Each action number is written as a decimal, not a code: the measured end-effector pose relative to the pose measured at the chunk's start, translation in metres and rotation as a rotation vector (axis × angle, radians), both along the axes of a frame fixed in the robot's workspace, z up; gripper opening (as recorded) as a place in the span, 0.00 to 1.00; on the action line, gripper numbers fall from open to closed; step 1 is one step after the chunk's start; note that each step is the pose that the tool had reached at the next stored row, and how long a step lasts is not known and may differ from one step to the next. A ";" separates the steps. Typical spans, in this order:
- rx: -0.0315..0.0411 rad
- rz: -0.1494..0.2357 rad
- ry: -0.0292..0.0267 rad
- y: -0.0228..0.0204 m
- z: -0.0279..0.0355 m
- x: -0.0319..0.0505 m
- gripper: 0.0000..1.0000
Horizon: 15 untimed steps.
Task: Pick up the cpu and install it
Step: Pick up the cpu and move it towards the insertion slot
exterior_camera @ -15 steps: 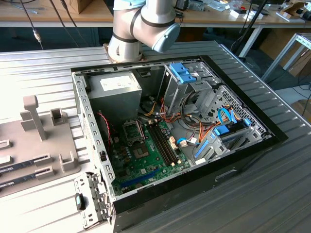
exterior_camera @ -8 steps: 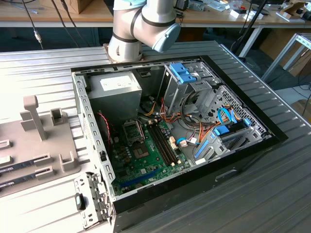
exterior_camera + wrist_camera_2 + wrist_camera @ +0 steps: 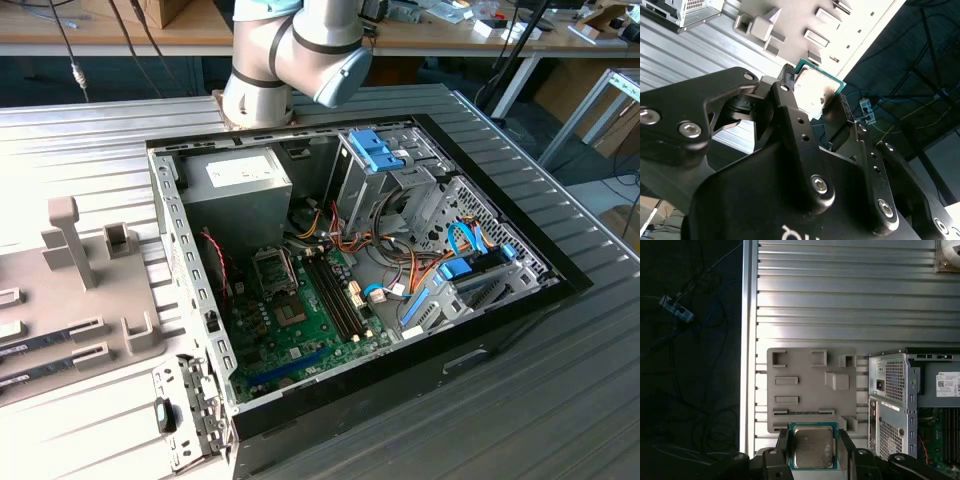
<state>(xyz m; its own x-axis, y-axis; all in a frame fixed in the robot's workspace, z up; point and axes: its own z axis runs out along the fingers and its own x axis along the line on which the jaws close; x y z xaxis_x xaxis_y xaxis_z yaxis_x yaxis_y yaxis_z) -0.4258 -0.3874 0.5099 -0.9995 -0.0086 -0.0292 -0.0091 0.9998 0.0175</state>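
- Exterior view: an open computer case (image 3: pixel 420 370) lies on its side on the ribbed metal table (image 3: pixel 560 400). The robot arm (image 3: pixel 290 50) stands at the table's far edge.
- Inside the case, the motherboard (image 3: pixel 300 345) carries the CPU socket (image 3: pixel 275 268) close beside the memory slots (image 3: pixel 335 295). No silvery chip can be made out in the socket.
- A grey fixture tray (image 3: pixel 90 290) sits on the exterior view's left, just beside the case.
- First wrist view: the gripper (image 3: pixel 813 452) pinches the cpu (image 3: pixel 812 442) by two opposite edges, with a black finger (image 3: pixel 782 450) on each side. The silvery lid faces the camera and the green rim shows around it.
- The chip hangs over one edge of the tray, well apart from the case.
- Second wrist view: both fingers bear against the chip's edges, and it appears lifted clear of the tray behind it.
- Assessment: pick-up is judged complete. Installation is not done, since the cpu is in the gripper's grasp away from the socket.
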 end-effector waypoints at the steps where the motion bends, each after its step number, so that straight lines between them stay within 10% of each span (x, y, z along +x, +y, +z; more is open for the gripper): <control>1: 0.0000 0.000 0.0000 0.0000 -0.0002 0.0014 0.47; 15: 0.0000 0.000 0.0000 0.0000 -0.0022 0.0217 0.47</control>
